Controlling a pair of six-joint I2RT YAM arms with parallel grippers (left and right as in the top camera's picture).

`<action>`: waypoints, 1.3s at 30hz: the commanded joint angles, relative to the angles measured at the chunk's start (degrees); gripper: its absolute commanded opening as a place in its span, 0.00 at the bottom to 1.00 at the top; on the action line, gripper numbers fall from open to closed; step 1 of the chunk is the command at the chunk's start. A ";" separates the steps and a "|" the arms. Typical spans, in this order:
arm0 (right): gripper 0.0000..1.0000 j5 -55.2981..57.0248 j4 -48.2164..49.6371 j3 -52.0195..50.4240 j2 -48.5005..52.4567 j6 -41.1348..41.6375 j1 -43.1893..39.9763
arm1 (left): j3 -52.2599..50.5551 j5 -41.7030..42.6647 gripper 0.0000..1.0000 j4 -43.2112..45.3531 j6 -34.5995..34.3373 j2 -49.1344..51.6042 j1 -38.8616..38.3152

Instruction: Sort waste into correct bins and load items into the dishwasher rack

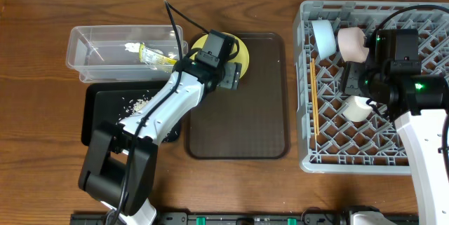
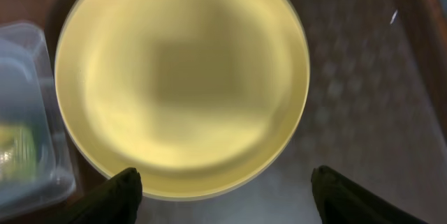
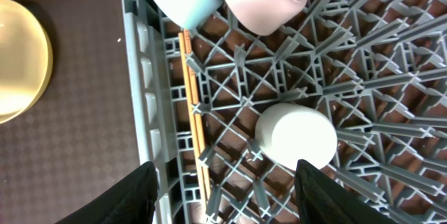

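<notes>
Looking at a smooth, glossy round yellow plate (image 2: pixel 181 84), parked on the far left corner of a dimpled dark brown serving tray (image 1: pixel 259 113). Got the left gripper (image 2: pixel 227 174) hovering right over it, arm stretched up from the near left, fingers (image 2: pixel 119 195) spread wide and gripping nothing.

Over on the right, seeing a big grey lattice dishwasher rack (image 1: pixel 303 134) holding a light blue bowl (image 1: pixel 324 36) and a pale pink bowl (image 1: pixel 351 43) tipped on edge at the far end. Also in there: a small pale cup (image 3: pixel 297 137) nearer the middle and thin wooden chopsticks (image 1: pixel 314 99) along the left edge. Right gripper (image 3: pixel 225 167) hanging above the rack, fingers apart, empty too.

Far left, spotting a clear plastic tub (image 1: pixel 91 46) with a crumpled yellow-green wrapper (image 1: pixel 156 55) inside. Just nearer than that, a shallow black tray (image 1: pixel 102 102) with whitish rice scraps (image 1: pixel 137 104) scattered in it.
</notes>
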 commanded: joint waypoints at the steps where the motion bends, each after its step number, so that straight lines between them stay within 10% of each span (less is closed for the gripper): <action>1: 0.61 -1.40 -0.22 -0.02 0.02 0.11 -0.17 | 1.03 -1.51 0.73 3.48 -0.15 1.97 0.22; 16: 0.61 -1.62 -1.97 -0.02 0.02 0.09 -0.15 | 1.03 -1.05 0.69 2.86 -0.22 12.52 -0.70; 27: 0.61 -1.64 0.11 -0.02 0.02 0.09 -0.15 | 1.03 16.61 0.61 -5.99 -0.20 12.46 -7.76; 39: 0.61 -12.15 6.78 -0.02 0.20 -10.45 2.49 | 1.05 12.85 0.62 -11.47 -0.20 -0.85 -4.50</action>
